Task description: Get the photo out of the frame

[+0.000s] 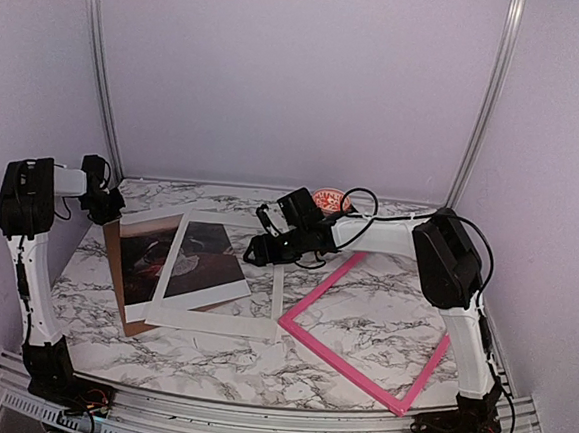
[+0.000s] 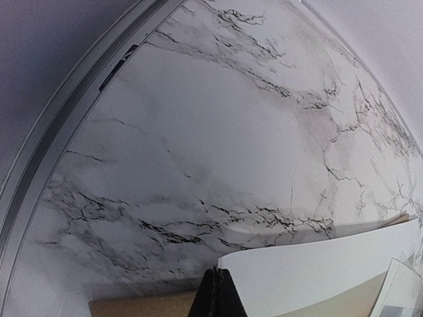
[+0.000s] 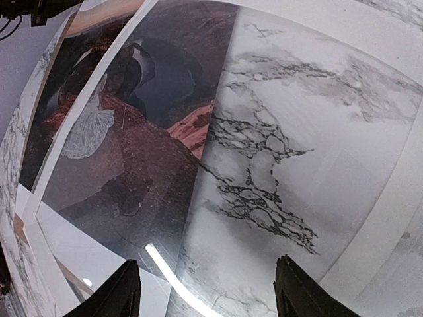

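Observation:
The pink frame [image 1: 361, 323] lies flat and empty on the marble table at the right. The photo [image 1: 146, 260], dark brown-red with a white-dressed figure [image 3: 86, 132], lies at the left on a brown backing board [image 1: 113, 253]. A white sheet with a see-through middle [image 1: 262, 305] overlaps the photo's right part. My left gripper [image 1: 107, 206] is shut, its tips [image 2: 221, 290] at a slightly raised white corner [image 2: 317, 264] of the paper stack; nothing shows between them. My right gripper [image 1: 259, 246] hovers open [image 3: 210, 264] over the overlapping sheet, holding nothing.
A round orange-and-white object [image 1: 329, 200] sits at the back near the right arm's wrist. The table's metal rail [image 2: 59, 145] runs close by the left gripper. White walls enclose the back and both sides.

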Robot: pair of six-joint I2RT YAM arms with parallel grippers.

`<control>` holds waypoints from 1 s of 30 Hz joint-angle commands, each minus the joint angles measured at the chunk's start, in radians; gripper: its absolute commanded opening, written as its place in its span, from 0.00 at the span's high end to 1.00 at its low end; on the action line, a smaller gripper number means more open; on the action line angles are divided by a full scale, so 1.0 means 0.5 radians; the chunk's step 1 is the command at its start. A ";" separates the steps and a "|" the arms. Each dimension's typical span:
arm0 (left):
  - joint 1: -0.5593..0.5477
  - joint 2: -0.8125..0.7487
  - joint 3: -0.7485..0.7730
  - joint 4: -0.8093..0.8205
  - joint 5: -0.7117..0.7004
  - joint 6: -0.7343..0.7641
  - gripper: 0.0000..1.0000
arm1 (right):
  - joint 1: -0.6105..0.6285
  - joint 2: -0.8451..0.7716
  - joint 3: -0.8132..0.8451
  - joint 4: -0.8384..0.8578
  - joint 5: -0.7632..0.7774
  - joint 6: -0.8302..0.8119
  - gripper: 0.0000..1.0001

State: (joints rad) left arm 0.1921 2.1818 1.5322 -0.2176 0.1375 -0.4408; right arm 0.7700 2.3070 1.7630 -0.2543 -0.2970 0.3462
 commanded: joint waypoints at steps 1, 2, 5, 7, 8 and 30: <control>0.001 0.002 0.060 -0.056 0.036 0.033 1.00 | -0.007 -0.079 0.000 0.047 0.023 0.000 0.33; 0.002 -0.010 0.059 -0.056 0.036 0.040 1.00 | -0.006 -0.079 0.003 0.048 0.023 -0.001 0.32; -0.003 -0.075 0.051 -0.058 0.033 0.062 1.00 | -0.006 -0.083 0.003 0.051 0.023 -0.002 0.33; -0.004 -0.164 0.037 -0.065 -0.011 0.067 1.00 | -0.006 -0.088 0.000 0.051 0.026 -0.002 0.32; -0.008 -0.209 0.028 -0.071 -0.051 0.067 1.00 | -0.007 -0.091 0.000 0.051 0.028 -0.001 0.33; -0.648 -1.190 0.402 -0.532 -0.559 0.487 1.00 | -0.010 -0.362 -0.219 0.335 0.046 0.003 0.33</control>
State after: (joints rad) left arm -0.0616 1.6470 1.6302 -0.4122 -0.0971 -0.2562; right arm 0.7692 2.1792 1.6638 -0.1673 -0.2703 0.3473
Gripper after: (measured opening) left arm 0.010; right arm 0.675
